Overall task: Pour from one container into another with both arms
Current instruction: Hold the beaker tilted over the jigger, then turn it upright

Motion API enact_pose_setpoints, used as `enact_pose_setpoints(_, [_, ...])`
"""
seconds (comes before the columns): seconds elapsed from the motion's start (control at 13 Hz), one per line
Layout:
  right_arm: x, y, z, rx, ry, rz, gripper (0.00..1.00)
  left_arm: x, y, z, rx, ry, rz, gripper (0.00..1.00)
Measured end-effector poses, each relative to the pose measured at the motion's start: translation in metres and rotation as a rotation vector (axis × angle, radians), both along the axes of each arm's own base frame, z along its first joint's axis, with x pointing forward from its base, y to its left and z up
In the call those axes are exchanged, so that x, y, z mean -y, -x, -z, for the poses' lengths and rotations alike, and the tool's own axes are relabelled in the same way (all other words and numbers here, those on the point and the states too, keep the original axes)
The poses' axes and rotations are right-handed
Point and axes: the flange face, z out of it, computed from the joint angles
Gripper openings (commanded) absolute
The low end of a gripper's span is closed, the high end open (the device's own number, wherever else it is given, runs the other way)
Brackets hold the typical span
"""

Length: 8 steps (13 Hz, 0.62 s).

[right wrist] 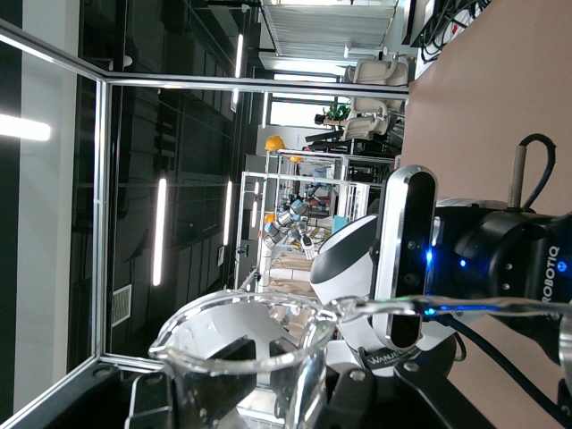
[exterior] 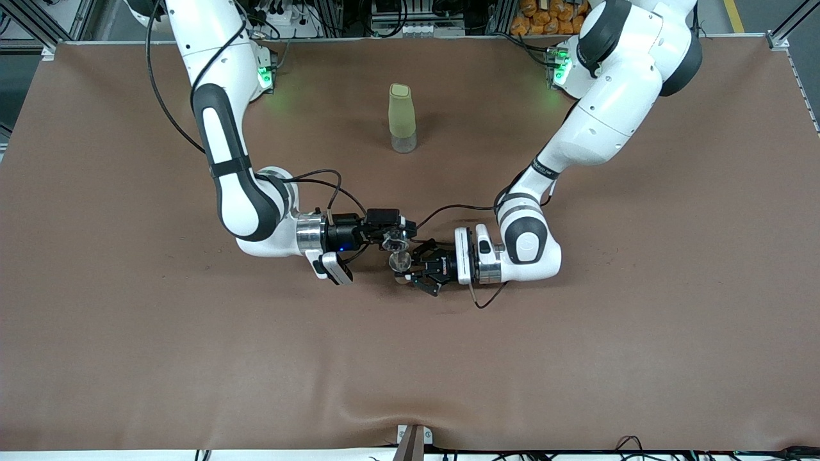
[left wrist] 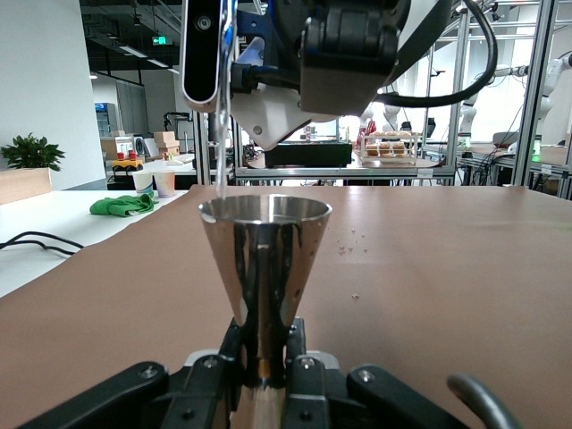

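My left gripper (exterior: 418,266) is shut on the narrow waist of a shiny metal cone cup (left wrist: 264,259), which it holds upright low over the middle of the table. Right above that cup (exterior: 400,260), my right gripper (exterior: 384,234) is shut on a clear glass beaker (exterior: 394,241), tipped toward it. A thin clear stream (left wrist: 221,134) falls onto the metal cup's rim. In the right wrist view the beaker's rim and spout (right wrist: 250,322) fill the space between the fingers (right wrist: 152,402). My right hand (left wrist: 349,54) hangs over the cup in the left wrist view.
A tall yellow-green bottle (exterior: 401,118) stands upright on the brown table cover (exterior: 192,352), farther from the front camera than the two hands. Cables loop off both wrists. A few small specks (left wrist: 350,243) lie on the cover near the cup.
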Motion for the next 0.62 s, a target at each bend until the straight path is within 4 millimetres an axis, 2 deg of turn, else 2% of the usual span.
enact_pose_setpoints(0.62, [0.0029,-0.0022,-0.0006,-0.083,-0.001,-0.005,0.00,0.0001,0.0024,0.0075,-0.011,-0.002,0.000,0.00])
